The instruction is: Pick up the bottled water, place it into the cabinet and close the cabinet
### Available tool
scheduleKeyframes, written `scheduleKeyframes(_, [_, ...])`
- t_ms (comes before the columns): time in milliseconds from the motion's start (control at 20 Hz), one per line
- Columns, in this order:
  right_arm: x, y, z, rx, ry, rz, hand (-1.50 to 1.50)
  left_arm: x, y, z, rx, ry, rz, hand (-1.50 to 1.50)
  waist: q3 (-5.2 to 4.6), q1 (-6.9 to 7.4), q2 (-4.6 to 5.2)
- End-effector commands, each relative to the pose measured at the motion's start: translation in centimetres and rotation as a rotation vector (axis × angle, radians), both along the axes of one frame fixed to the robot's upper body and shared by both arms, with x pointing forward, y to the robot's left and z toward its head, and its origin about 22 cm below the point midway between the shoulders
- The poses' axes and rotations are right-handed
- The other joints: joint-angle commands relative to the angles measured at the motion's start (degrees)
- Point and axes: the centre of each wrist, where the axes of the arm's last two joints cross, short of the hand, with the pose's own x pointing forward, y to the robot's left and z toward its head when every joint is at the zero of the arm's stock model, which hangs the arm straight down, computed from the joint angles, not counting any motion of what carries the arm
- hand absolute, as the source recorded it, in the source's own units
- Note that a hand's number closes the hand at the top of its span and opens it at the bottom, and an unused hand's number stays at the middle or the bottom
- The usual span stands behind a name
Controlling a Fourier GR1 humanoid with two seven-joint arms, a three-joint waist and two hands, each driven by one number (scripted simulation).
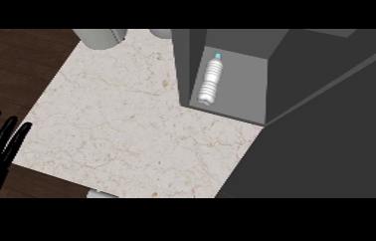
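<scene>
The left robot hand [12, 137] shows at the left edge of the frame, a little below the middle, as a few black fingers pointing upward, straight and slightly spread, holding nothing. It rests beside the left border of the surface, over the dark wooden floor [26, 60], and is well apart from everything else. The right robot hand does not show anywhere in the frame.

The pale, beige, marble-patterned surface [132, 130] fills the middle of the frame as a tilted, four-sided slab with faint brownish veins. At its upper right stands the dark grey, box-shaped cabinet [249, 105], seen from above, with its open compartment facing up toward the view and showing a lighter grey inner floor. A large, dark grey panel [316, 135] runs from the upper right of the frame down to the lower right; whether it is the cabinet's open door cannot be told for certain.

The clear, ribbed, plastic water bottle with a light blue cap [210, 80] lies inside the cabinet's compartment, close against its left wall. Its cap points to the top of the frame and its base to the lower part of the compartment.

At the upper left, a grey cylindrical object [99, 37] sits at the top edge of the surface, partly cut off.
</scene>
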Motion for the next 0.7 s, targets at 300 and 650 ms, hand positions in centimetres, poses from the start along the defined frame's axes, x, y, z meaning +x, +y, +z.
scheduleKeyframes(300, [-0.2,2.0,-1.1,0.146,0.168,0.051,1.50,0.8,0.2,1.1,0.011,-0.049,-0.030,-1.50,0.46,2.71,1.89])
scheduleKeyframes(650, [2.1,1.4,-0.9,0.081,0.077,-0.090,1.50,0.8,0.8,0.8,0.020,-0.024,-0.029,-1.50,0.49,2.65,1.66])
